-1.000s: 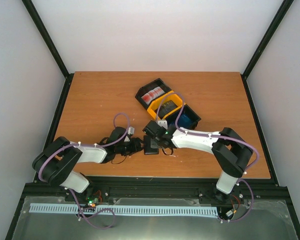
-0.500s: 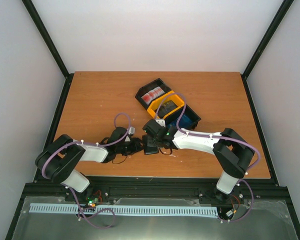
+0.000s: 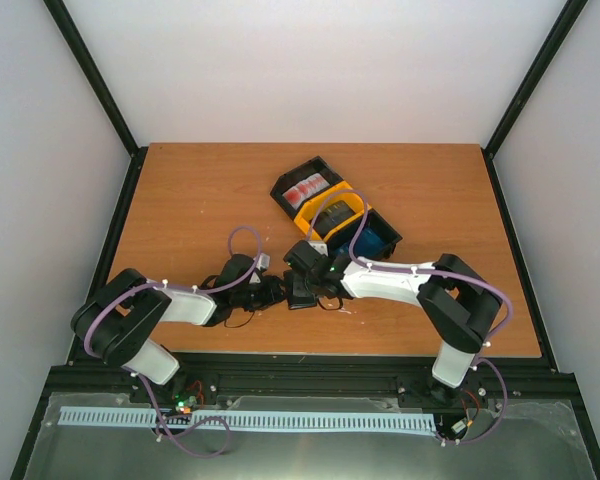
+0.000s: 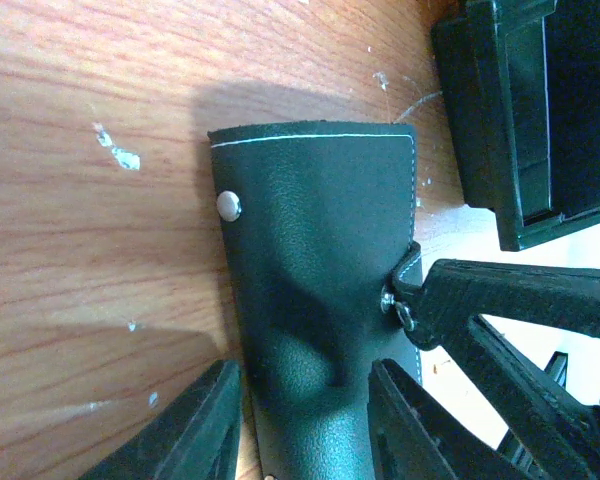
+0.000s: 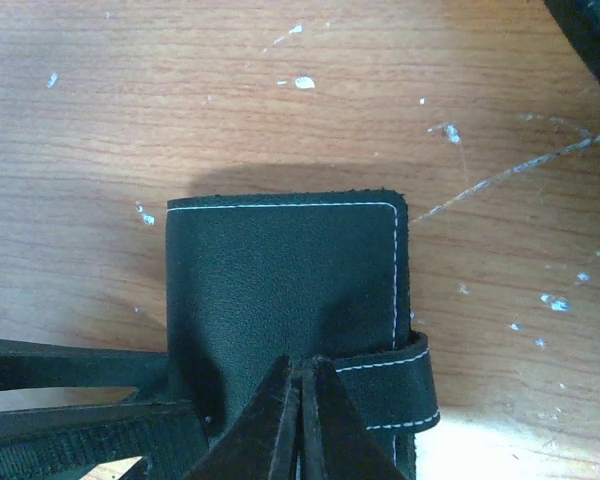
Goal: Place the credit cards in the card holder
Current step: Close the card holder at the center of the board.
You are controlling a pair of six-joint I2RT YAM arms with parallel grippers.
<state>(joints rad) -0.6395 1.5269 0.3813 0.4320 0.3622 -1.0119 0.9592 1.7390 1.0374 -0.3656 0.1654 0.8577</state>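
The card holder (image 3: 302, 291) is a black folded wallet lying on the table between my two grippers. In the left wrist view my left gripper (image 4: 302, 400) straddles its near end (image 4: 315, 240), with one finger at each side; the leather bulges between them. In the right wrist view my right gripper (image 5: 302, 372) is shut on the short clasp tab (image 5: 395, 385) over the card holder (image 5: 280, 280). The credit cards lie in the bins: red-and-white ones (image 3: 305, 190) and blue ones (image 3: 377, 241).
The joined black-yellow-black bins (image 3: 352, 200) stand just behind the grippers, at the middle back right of the wooden table (image 3: 190, 190). The table's near edge lies close below the wallet. Purple cables loop over both arms.
My left gripper has stayed in place at the card holder. My right gripper has shifted only slightly and stays on the clasp tab.
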